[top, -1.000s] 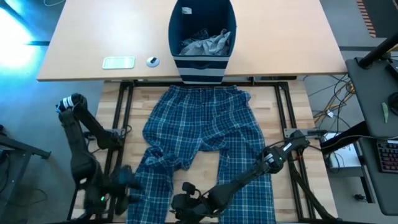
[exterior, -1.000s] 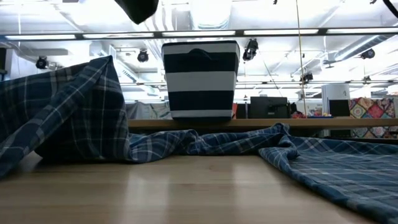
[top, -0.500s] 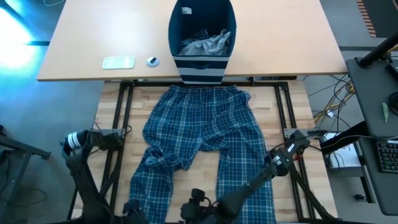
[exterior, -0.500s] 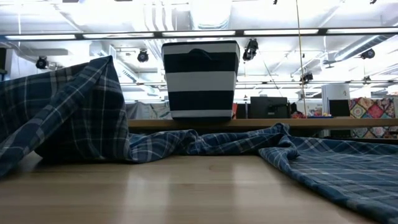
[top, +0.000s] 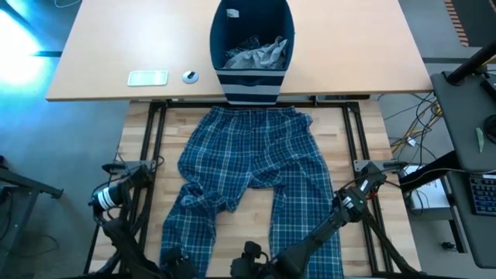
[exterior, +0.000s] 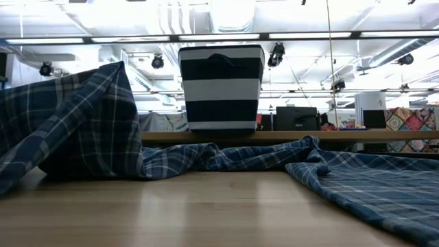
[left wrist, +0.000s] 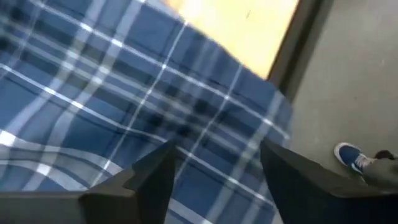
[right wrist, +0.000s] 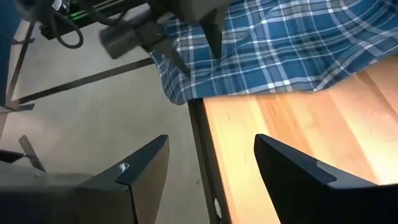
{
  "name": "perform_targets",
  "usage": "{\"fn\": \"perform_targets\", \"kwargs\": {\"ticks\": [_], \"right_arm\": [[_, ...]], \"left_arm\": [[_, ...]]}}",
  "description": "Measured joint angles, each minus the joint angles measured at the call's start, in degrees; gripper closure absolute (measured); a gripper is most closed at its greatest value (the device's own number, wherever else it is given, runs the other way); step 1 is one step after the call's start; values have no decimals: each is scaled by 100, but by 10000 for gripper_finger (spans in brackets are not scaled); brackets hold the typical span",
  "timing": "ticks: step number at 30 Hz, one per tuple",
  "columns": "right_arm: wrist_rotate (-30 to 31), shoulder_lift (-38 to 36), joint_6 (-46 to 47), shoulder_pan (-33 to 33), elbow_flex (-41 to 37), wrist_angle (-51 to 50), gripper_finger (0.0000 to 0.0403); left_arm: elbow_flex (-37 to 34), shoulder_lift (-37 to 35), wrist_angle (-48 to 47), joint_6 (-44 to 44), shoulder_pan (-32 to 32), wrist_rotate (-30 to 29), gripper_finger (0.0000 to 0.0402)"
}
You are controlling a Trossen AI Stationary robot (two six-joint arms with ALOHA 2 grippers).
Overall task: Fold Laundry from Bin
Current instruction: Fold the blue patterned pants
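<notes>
Blue-and-white plaid trousers [top: 248, 163] lie spread on the wooden table, waistband toward the far edge and legs toward the near edge. The left leg is rucked up [exterior: 82, 116], and its hem hangs a little over the near edge [right wrist: 180, 87]. The navy striped bin [top: 252, 39] stands on the desk beyond, with grey laundry [top: 260, 54] inside. My left gripper [left wrist: 217, 171] is open and points down over the left leg's hem corner. My right gripper [right wrist: 208, 158] is open over the near edge between the legs, with nothing between its fingers. My left gripper comes at the left leg's hem [right wrist: 186, 68] from above with a finger [right wrist: 214, 37] on either side of the cloth's edge. Whether the fingertips touch the cloth, I cannot tell.
A flat white object [top: 147, 77] and a small round one [top: 191, 76] lie on the far desk, left of the bin. Bare wood shows between the trouser legs [right wrist: 298, 124]. A person's blue shoe [left wrist: 353, 157] stands on the floor past the near edge.
My left gripper has come down and moved toward the table's right, onto the left leg's hem at the near edge. My right gripper has shifted a little toward the table's right. The trousers have not moved.
</notes>
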Motion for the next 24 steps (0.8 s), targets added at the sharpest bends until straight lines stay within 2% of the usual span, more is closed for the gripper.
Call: {"fn": "perform_targets", "kwargs": {"ticks": [2, 6, 7, 12, 18, 21, 24], "right_arm": [[-2, 0, 15, 4, 0, 6, 170], [1, -2, -1, 2, 0, 9, 170], [3, -2, -33, 2, 0, 10, 170], [48, -9, -365, -11, 0, 13, 170], [747, -9, -986, -80, 0, 77, 170], [829, 24, -1385, -172, 0, 105, 170], [864, 50, -1566, -277, -44, 96, 170]], "left_arm": [[-136, -41, 62, 17, 24, 32, 242], [-547, -317, 136, -16, 29, 82, 371], [-687, -442, 155, -41, 33, 144, 384], [-1425, -1522, 168, -142, 51, 30, 399], [-2288, -3269, 410, -309, 48, -922, 401], [-2791, -4108, 984, -11, -2, -1342, 401], [-3348, -4815, 2228, 678, -61, -1518, 401]]}}
